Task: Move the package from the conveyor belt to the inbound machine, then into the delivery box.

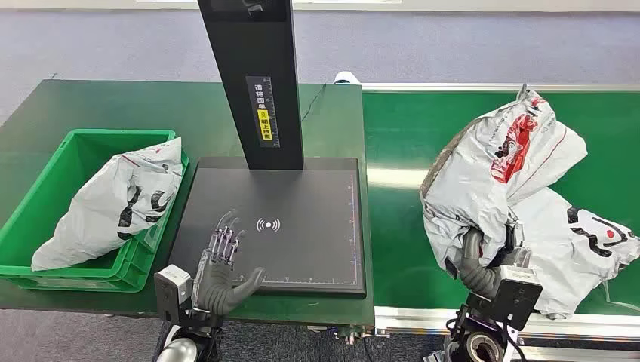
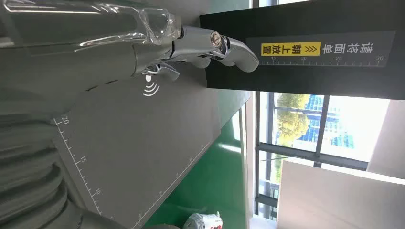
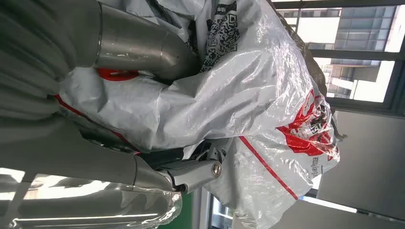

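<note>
A crumpled white plastic package (image 1: 498,162) with red and black print stands raised at the near side of the green conveyor belt (image 1: 400,151). My right hand (image 1: 483,260) grips its lower end; in the right wrist view the thumb (image 3: 143,43) and fingers (image 3: 191,171) close around the package (image 3: 248,95). A second white package (image 1: 581,241) lies on the belt just right of it. My left hand (image 1: 223,268) hovers open, fingers spread, above the near left corner of the black inbound machine plate (image 1: 302,234). The green delivery box (image 1: 53,181) at the left holds another white package (image 1: 121,200).
The machine's black post (image 1: 253,83) rises from the plate's far edge, with a yellow label (image 2: 291,48). The box sits on a dark green table (image 1: 113,105), close against the plate's left side. The belt's metal rail (image 1: 423,317) runs along the front.
</note>
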Controlling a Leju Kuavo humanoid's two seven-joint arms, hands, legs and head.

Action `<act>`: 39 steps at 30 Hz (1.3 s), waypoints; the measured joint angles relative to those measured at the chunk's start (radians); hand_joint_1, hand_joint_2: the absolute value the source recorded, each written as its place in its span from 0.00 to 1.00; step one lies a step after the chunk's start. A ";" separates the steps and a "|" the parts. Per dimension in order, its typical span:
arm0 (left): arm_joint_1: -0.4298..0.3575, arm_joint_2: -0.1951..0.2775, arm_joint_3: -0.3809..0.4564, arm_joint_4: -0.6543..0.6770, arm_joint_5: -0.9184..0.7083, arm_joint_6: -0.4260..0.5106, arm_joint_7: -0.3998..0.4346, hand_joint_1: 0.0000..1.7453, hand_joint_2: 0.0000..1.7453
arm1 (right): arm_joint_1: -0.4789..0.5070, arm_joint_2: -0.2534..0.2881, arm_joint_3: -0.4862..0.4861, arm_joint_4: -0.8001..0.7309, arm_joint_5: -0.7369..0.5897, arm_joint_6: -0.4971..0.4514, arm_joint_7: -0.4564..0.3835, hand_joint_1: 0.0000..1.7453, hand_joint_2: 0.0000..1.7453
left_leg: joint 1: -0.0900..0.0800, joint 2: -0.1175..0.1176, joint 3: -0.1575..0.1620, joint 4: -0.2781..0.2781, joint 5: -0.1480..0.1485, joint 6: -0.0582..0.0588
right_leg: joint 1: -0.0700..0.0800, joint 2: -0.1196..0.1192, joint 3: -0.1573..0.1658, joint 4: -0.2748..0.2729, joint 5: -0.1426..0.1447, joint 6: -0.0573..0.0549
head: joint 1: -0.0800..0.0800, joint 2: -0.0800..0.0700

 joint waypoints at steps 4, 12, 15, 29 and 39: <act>-0.002 0.000 0.000 0.000 0.000 0.000 0.000 0.00 1.00 | 0.003 0.002 -0.003 -0.010 0.000 -0.001 0.000 1.00 1.00 | 0.000 0.000 0.000 0.000 0.000 0.000 | 0.000 0.000 0.000 0.000 0.000 0.000 | 0.000 0.000; -0.004 0.000 0.000 0.001 0.000 0.000 0.000 0.00 1.00 | 0.006 0.007 -0.004 -0.018 0.000 -0.001 -0.001 1.00 1.00 | 0.000 0.000 0.000 0.000 0.000 0.000 | 0.000 0.000 0.000 0.000 0.000 0.000 | 0.000 0.000; -0.004 0.000 -0.001 0.001 0.000 0.000 0.000 0.00 1.00 | 0.007 0.007 -0.004 -0.018 0.000 -0.001 -0.002 1.00 1.00 | 0.000 0.000 0.000 0.000 0.000 0.000 | 0.000 0.000 0.000 0.000 0.000 0.000 | 0.000 0.000; -0.025 0.008 -0.008 0.027 0.002 -0.010 -0.045 0.00 1.00 | -0.030 -0.054 0.173 0.063 0.048 0.567 0.260 1.00 1.00 | 0.000 -0.001 -0.001 0.000 0.000 0.000 | 0.000 -0.001 0.001 0.000 0.000 0.000 | 0.000 0.000; -0.058 0.007 -0.022 0.049 -0.008 -0.009 -0.032 0.00 1.00 | -0.223 -0.137 0.481 0.258 0.292 0.825 0.305 1.00 1.00 | 0.000 -0.001 -0.001 0.000 0.001 0.001 | 0.000 -0.002 0.001 0.000 0.001 0.000 | 0.000 0.000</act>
